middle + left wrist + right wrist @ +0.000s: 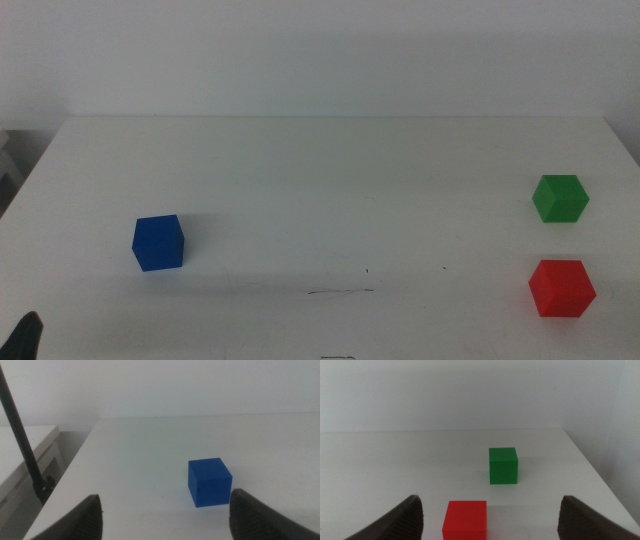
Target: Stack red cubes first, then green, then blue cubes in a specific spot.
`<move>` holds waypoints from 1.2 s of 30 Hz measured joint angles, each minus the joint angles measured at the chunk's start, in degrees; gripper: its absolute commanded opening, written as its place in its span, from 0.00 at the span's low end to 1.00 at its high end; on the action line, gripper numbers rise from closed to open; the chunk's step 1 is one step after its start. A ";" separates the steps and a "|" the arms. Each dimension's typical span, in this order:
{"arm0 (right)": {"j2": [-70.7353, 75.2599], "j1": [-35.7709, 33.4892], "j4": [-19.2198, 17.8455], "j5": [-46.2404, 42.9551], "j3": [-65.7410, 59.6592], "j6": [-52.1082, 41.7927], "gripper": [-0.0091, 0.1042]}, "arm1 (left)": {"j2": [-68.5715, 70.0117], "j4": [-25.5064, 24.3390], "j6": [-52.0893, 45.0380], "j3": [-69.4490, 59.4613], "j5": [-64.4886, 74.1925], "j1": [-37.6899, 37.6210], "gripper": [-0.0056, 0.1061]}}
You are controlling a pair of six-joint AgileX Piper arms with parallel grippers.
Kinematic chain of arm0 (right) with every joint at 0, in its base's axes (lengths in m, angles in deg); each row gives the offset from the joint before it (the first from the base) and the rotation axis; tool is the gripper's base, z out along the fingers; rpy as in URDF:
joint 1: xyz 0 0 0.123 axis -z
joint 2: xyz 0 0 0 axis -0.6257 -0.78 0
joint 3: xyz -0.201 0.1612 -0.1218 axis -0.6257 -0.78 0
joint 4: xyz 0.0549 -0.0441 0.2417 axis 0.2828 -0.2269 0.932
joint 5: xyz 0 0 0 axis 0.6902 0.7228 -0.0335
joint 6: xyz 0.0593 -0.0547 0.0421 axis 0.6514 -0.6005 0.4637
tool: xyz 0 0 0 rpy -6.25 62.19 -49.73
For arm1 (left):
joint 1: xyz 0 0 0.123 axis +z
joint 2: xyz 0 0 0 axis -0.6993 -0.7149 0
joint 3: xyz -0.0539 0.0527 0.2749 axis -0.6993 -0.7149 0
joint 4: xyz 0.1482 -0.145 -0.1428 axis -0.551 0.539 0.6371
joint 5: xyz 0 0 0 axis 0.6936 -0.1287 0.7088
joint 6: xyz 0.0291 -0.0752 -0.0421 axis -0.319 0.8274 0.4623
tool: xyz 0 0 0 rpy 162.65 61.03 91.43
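We see the left end effector (162,517) with its jaws spread wide apart and nothing between them. The blue cube (210,481) sits on the white worktop (150,440) a short way ahead of it, offset toward one jaw rather than centred in the gap, and clear of both jaws. In the middle view only a dark tip of this left end effector (28,335) shows at the lower left corner, with the blue cube (158,242) ahead of it and well apart from the other two cubes.

The right end effector (490,520) also has its jaws wide apart and empty. The red cube (465,519) lies just ahead of it, roughly between the lines of the two jaws but touching neither. The green cube (503,465) stands farther ahead, beyond the red cube and slightly to one side, apart from it. In the middle view the red cube (561,288) and green cube (560,198) sit near the worktop's right edge.

The thin dark scribbled line (340,292) marking the spot lies on bare worktop (320,180) between the blue cube and the red cube, with no cube on it. Nothing stands between either end effector and its nearest cube. A dark slanted rod (22,445) shows beside the worktop in the left wrist view.
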 measured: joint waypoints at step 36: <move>-55.69 0.00 10.35 49.75 52.33 -3.79 0.85 | 0.00 0.00 0.00 0.00 0.00 0.00 0.80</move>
